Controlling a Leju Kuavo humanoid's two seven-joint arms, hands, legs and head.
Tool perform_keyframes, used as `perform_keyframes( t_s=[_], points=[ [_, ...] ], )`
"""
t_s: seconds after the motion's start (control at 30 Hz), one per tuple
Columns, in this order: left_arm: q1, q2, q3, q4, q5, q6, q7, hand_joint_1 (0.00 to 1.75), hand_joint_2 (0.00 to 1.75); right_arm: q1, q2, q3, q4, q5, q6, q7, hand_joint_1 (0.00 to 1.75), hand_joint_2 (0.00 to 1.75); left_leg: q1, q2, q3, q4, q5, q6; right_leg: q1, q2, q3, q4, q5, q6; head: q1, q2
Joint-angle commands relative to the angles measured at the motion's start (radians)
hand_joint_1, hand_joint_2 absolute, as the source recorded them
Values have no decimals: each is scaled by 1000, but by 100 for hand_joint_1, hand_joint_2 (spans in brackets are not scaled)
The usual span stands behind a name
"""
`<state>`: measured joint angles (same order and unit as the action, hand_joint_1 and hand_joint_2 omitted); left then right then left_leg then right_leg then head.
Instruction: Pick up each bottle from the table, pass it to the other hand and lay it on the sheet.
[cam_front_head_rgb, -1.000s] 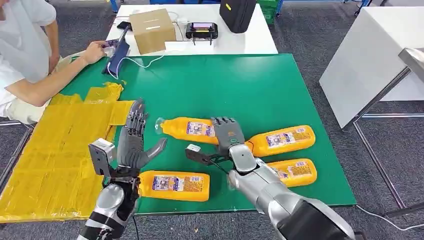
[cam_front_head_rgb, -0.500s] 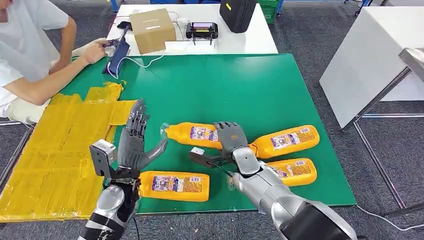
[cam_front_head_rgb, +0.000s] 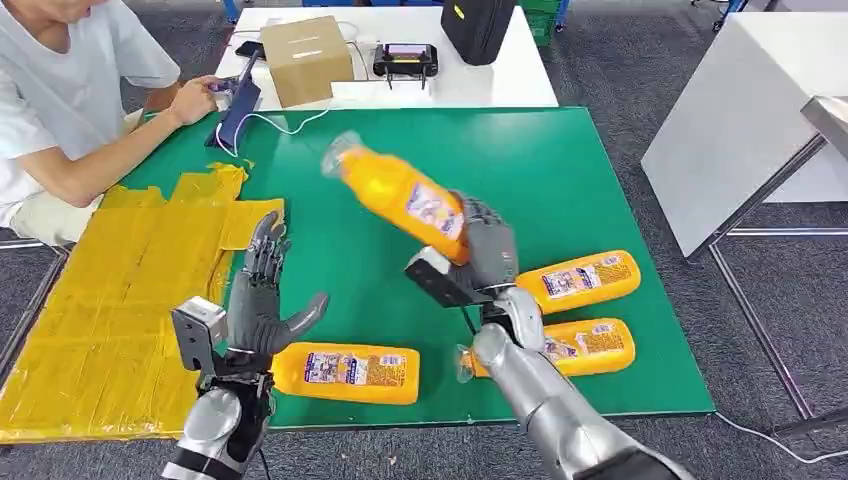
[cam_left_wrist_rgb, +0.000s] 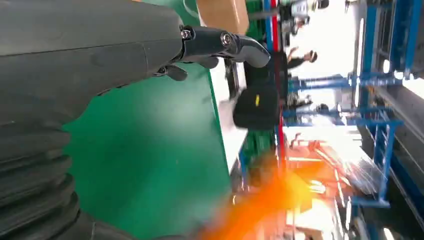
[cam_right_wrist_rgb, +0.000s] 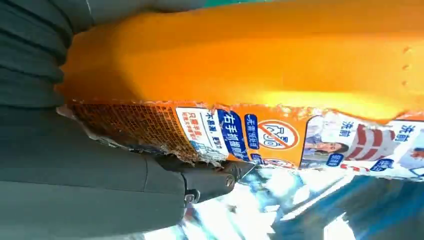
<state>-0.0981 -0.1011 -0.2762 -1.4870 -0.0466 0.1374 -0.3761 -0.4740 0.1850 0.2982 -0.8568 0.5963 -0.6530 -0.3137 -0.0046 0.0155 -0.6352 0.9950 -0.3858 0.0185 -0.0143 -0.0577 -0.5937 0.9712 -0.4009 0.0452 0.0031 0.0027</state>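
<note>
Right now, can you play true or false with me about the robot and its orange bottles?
1. The right hand grips an orange bottle up in the air. True.
2. The left hand is holding a bottle too. False: it holds nothing, its fingers apart.
3. Three more bottles lie on the green table: one near the left hand and two on the right side. True.
4. A bottle already lies on the yellow sheet. False: no bottle is on it.
5. A person's hand is at the far corner of the table. True.
6. The cardboard box sits on the green table. False: it is on the white table behind.
</note>
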Motion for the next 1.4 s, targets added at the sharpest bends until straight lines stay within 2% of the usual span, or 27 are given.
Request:
perform_keyframes(
  t_s=[0.03,0.13,0.27,0.33,0.4,0.47,0.5,0.57,0.6,0.63,0.8,1.4],
  points=[
    [84,40,19,-100,-47,14,-11,0,175,379,-23,-122,-760,-184,12,-96,175,175,2,-6,5,2,-5,-2,1,1,7,0,-6,-2,1,0],
    [88,42,24,-108,-48,16,-10,0,175,384,-24,-119,-772,-184,6,-94,175,175,1,-3,1,1,-5,-2,0,3,1,1,-4,-2,0,0],
    [85,43,29,-106,-52,16,-9,0,175,357,-28,-92,-726,-207,45,-80,175,175,1,-2,3,1,-6,-3,0,5,3,0,-4,-3,0,0],
    [83,46,28,-107,-55,15,-8,0,175,337,-32,-49,-685,-265,148,-57,175,175,1,-1,2,0,-4,-3,0,5,1,-1,-2,-3,0,0],
    [77,53,25,-107,-54,9,-6,0,175,285,-65,58,-587,-301,356,2,175,175,2,1,4,1,-6,-4,1,9,3,0,-2,-4,0,0],
    [66,58,23,-99,-47,-1,-8,0,175,234,-68,136,-482,-312,482,21,175,175,2,3,5,0,-5,-4,1,9,3,-1,-1,-4,0,0],
    [53,59,16,-91,-39,-15,-12,0,175,192,-64,201,-391,-284,534,27,175,175,1,4,2,-1,-3,-3,1,8,0,-1,0,-3,0,0],
    [33,57,3,-81,-30,-32,-15,0,175,130,-42,290,-261,-254,600,39,175,175,2,8,6,-1,-5,-4,1,14,3,-1,0,-5,0,0],
    [21,57,-9,-73,-27,-39,-17,0,175,103,-28,311,-195,-292,669,54,175,175,2,7,3,-1,-3,-4,1,11,1,-2,1,-4,0,0],
    [11,54,-16,-68,-27,-42,-17,0,175,89,-17,324,-164,-298,686,59,175,175,2,7,5,-1,-4,-4,2,11,2,-1,1,-5,0,0],
    [-7,61,-68,-74,-9,-59,-33,0,175,-4,8,392,-20,-297,696,65,175,175,3,4,3,-1,-2,-4,2,7,2,-1,0,-5,0,0],
    [-8,66,-94,-76,-7,-66,-42,0,175,-12,13,431,-20,-267,676,84,175,175,3,2,2,-1,-1,-4,2,5,1,0,0,-5,0,0]
  ],
)
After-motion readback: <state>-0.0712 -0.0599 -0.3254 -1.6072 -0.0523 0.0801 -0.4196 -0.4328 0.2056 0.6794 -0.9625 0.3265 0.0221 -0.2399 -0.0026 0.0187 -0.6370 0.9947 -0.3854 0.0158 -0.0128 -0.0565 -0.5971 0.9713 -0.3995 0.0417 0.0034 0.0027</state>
